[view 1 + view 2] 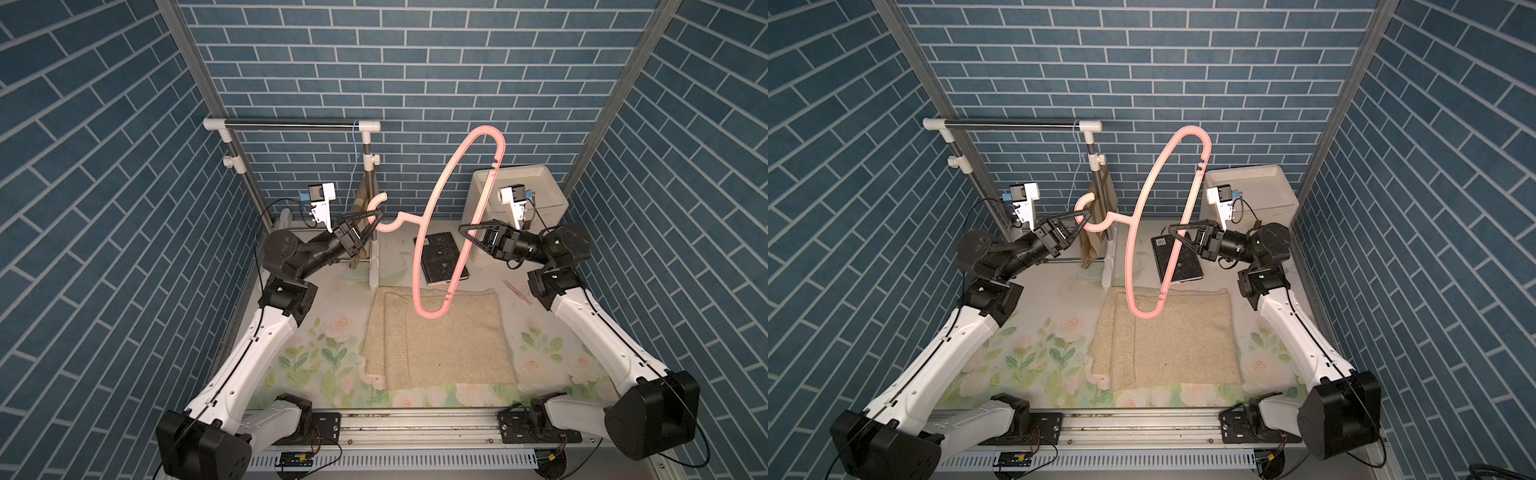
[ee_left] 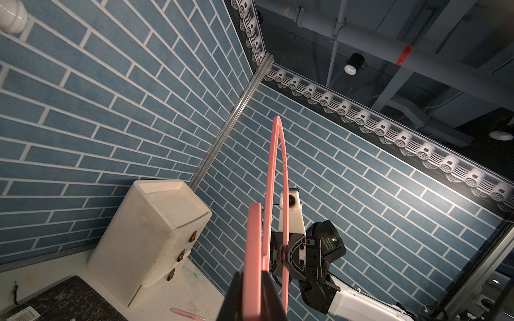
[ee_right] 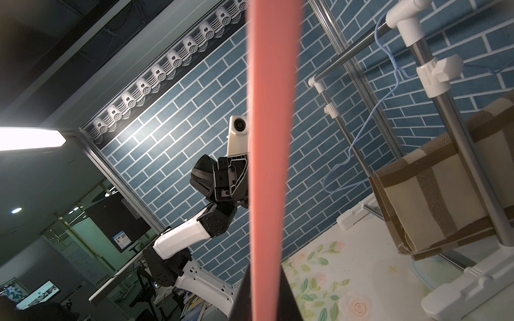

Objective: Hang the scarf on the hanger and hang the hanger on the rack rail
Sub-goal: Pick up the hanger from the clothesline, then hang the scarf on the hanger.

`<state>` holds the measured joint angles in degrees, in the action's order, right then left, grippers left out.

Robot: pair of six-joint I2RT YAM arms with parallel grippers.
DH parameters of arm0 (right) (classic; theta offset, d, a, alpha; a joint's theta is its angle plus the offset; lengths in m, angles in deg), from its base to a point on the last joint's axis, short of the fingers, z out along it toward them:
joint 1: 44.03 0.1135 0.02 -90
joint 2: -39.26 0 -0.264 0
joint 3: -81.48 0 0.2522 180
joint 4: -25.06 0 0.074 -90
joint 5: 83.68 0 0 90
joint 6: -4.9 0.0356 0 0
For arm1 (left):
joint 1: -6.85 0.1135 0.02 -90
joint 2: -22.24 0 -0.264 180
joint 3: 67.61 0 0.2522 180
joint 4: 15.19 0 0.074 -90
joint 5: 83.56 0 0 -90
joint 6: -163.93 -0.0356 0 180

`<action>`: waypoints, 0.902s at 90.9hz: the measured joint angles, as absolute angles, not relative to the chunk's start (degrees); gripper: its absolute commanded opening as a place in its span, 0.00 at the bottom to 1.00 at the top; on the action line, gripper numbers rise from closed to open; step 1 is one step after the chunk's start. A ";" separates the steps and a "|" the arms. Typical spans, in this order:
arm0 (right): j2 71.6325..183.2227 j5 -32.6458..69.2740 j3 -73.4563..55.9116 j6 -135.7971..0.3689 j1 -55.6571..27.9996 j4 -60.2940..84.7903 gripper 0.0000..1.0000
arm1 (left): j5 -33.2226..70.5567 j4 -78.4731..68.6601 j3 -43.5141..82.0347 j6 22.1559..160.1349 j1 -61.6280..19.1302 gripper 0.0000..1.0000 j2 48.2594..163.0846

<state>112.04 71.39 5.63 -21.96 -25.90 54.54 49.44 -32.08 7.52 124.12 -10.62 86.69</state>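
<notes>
Both grippers clamp the pink hanger (image 1: 417,270) and hold it tilted in the air: the left gripper (image 1: 376,216) is closed on its hook, and the right gripper (image 1: 463,228) is closed on its long straight bar. The beige scarf (image 1: 449,340) lies folded flat on the flowered table (image 1: 316,353), between the two arms and held by neither. In both top views the hanger's lower end shows over the scarf's far edge, its other end high up near the back wall
</notes>
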 measured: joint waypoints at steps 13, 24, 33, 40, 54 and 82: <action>112.34 70.61 6.31 -22.62 -26.53 53.25 0.40 | 49.33 -32.19 5.92 124.21 -10.62 0.03 86.19; 112.25 69.49 6.44 -24.48 -28.11 50.50 0.57 | 48.87 -32.10 4.66 124.21 -10.62 0.02 85.49; 111.23 67.39 6.51 -28.50 -30.58 44.25 0.66 | 47.71 -31.47 3.02 124.16 -10.62 0.01 83.91; 109.30 64.44 6.51 -33.46 -33.18 36.51 0.69 | 45.92 -29.87 1.64 124.08 -10.82 0.00 82.10; 103.71 57.08 7.78 -42.53 -40.44 20.77 0.70 | 40.48 -25.63 -1.94 123.57 -13.14 0.00 76.35; 99.73 40.23 17.65 -52.61 -45.48 -5.02 0.71 | 26.25 -17.78 -11.65 121.87 -24.31 0.00 66.43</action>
<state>99.73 40.23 17.65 -52.61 -45.48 -5.02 26.25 -17.78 -11.65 121.87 -24.31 66.43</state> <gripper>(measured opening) 0.705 0.128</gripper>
